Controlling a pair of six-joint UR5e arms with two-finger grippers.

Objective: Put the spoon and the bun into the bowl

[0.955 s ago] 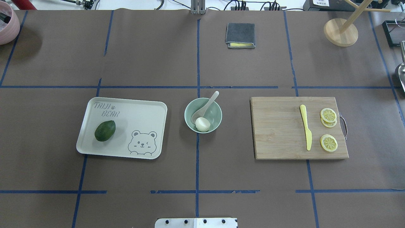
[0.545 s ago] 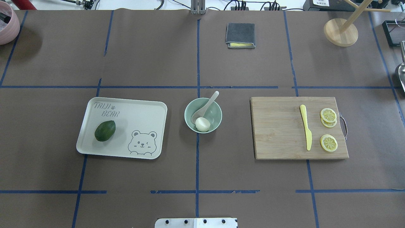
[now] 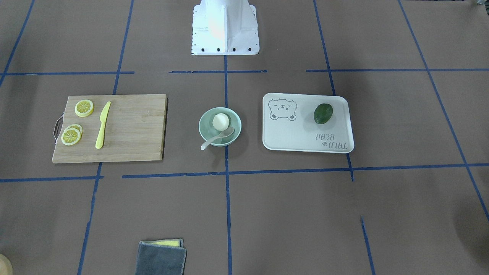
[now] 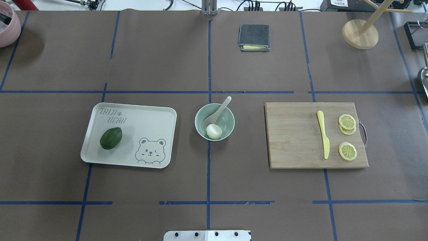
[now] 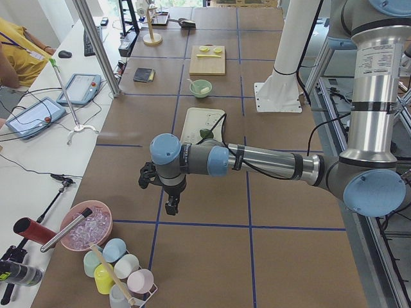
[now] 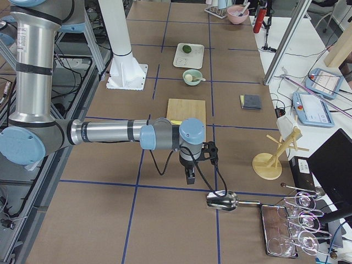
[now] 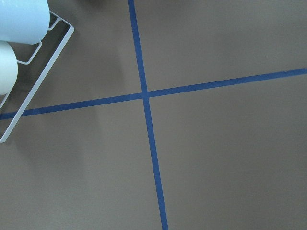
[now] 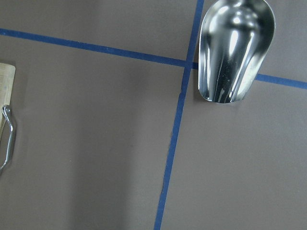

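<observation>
Left fingers, right fingers: cannot tell if parted; bun, spoon in bowl.

The pale tray carries the grey printed words "TAIJI BEAR" in one corner, upright in the overhead view, upside down from the front.

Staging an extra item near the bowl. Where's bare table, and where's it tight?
Bare: the strip between the bowl and the cutting board; the wide band between that row and the folded cloth; the band toward the robot base. Tight: the gap from tray to bowl, and the board's right end with knife and lemon slices.
</observation>
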